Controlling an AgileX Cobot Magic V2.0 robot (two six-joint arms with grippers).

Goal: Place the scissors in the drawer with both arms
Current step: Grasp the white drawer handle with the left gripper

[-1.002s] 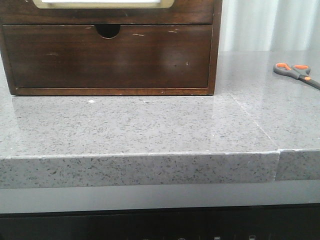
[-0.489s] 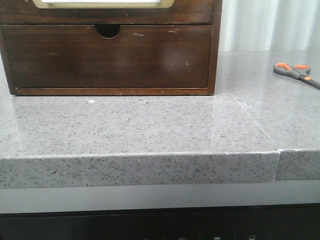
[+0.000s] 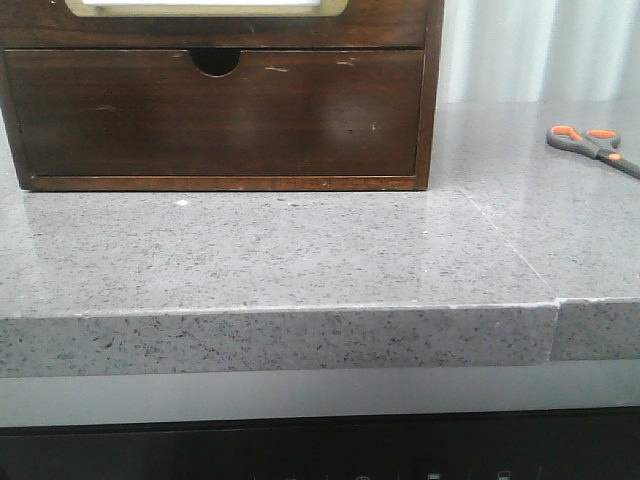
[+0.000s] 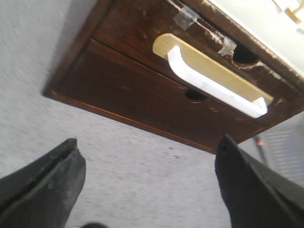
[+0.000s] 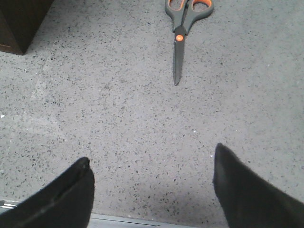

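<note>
The scissors (image 3: pixel 597 146) lie flat on the grey countertop at the far right, with grey handles and orange-lined loops. In the right wrist view the scissors (image 5: pixel 183 23) lie well ahead of my right gripper (image 5: pixel 152 154), blades pointing back toward it. That gripper is open and holds nothing. The drawer (image 3: pixel 390 25) is the upper one of the wooden cabinet, with a gold-rimmed pale panel, and it is shut. My left gripper (image 4: pixel 148 142) is open above the counter in front of the drawer (image 4: pixel 137 33), whose white handle (image 4: pixel 209 85) crosses the panel. Neither gripper shows in the front view.
Below it sits a plain dark drawer front (image 3: pixel 220 115) with a semicircular notch, also shut. The countertop (image 3: pixel 300 250) has a step edge toward the front and a seam (image 3: pixel 556 320) at the right. A pale curtain (image 3: pixel 540 50) hangs behind the scissors.
</note>
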